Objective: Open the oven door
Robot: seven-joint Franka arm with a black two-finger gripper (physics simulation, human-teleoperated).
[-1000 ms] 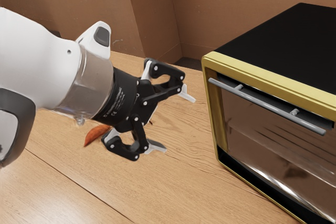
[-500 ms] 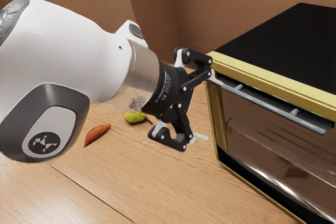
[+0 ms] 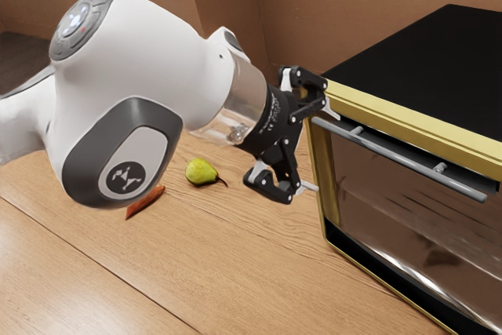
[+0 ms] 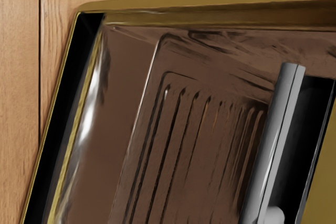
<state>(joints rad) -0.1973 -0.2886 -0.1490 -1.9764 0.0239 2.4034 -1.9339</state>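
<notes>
Just beyond the spread pincer (image 3: 325, 151), the shut oven door (image 3: 384, 194).

Beyond the pincer (image 3: 326, 153), brown walls (image 3: 353, 5) rise, meeting at an upright corner (image 3: 260, 13); below it runs the surface (image 3: 235, 264), pale grained wood, a thin dark seam (image 3: 140, 291) cutting across, and light gleaming white (image 3: 17, 260) well apart from the pincer!
</notes>
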